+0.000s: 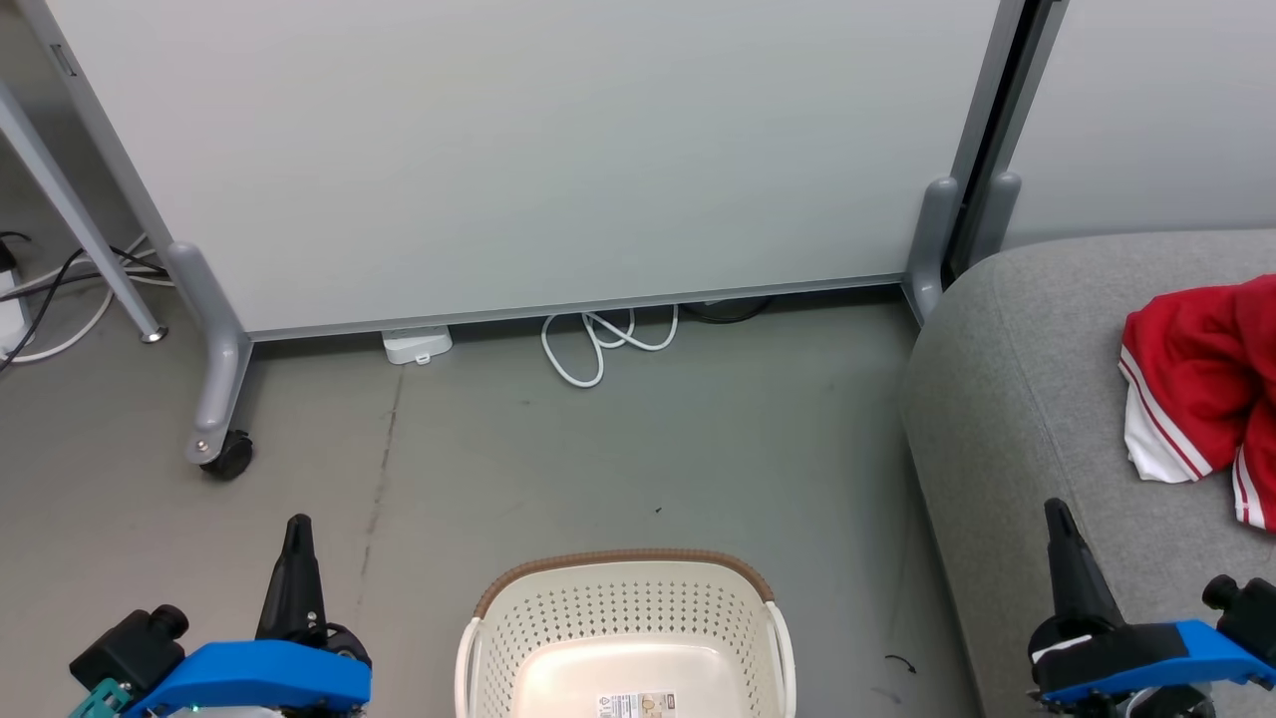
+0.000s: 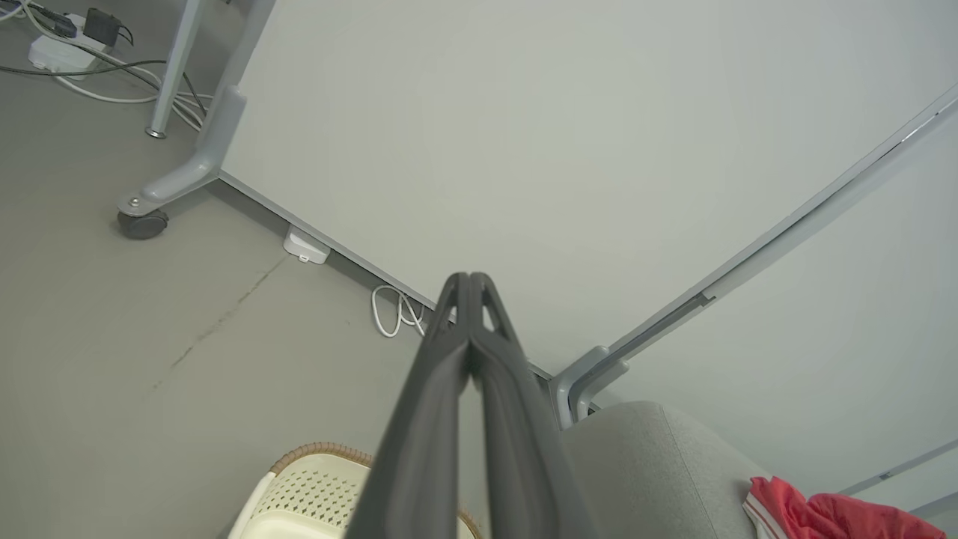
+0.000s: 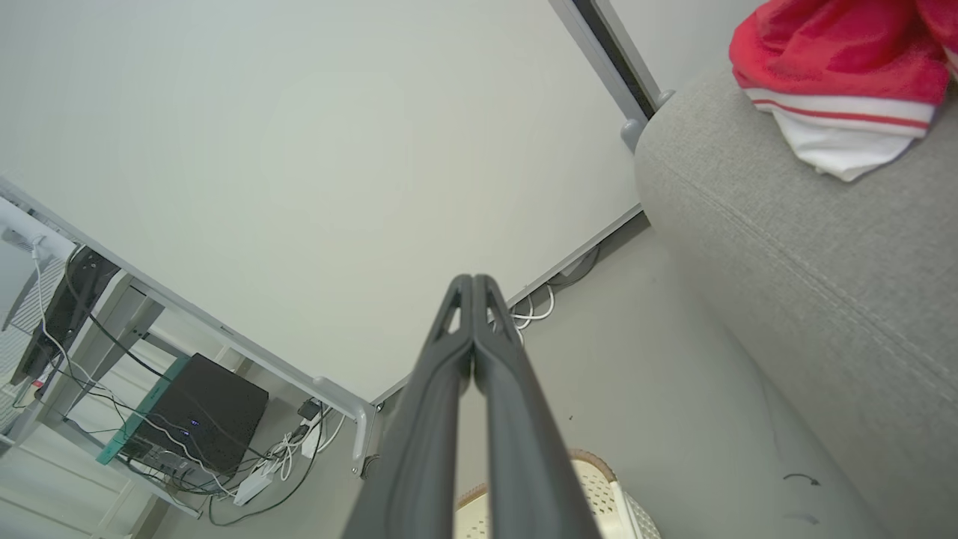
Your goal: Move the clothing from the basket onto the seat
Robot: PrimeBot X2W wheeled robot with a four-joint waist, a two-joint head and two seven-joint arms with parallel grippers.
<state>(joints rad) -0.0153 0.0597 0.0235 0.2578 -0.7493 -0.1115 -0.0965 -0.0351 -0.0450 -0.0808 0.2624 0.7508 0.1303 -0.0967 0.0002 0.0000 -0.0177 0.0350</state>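
Both my tools are pressed together and pinch nothing. The left tool (image 1: 297,526) points up over the floor (image 1: 618,449), left of the basket (image 1: 623,560). In the head view the right tool (image 1: 1056,511) shows against the near part of the seat (image 1: 1007,399).

The clothing (image 1: 1196,379) lies in a red and white heap on the seat, well apart from the basket and back from the seat's rounded edge. What I see of the basket's bottom is bare apart from a label, so I judge the job done or nearly so.

The first risk is that I call it finished too early. The head view cuts off the basket's near part, and I cannot tell whether the heap is one garment or two, so something could lie unseen below the frame.

The second risk is my right arm. If I swing it across the seat, a finger could snag a loose white panel and drag the fabric toward the edge. The heap is soft and would slide off easily onto the floor.
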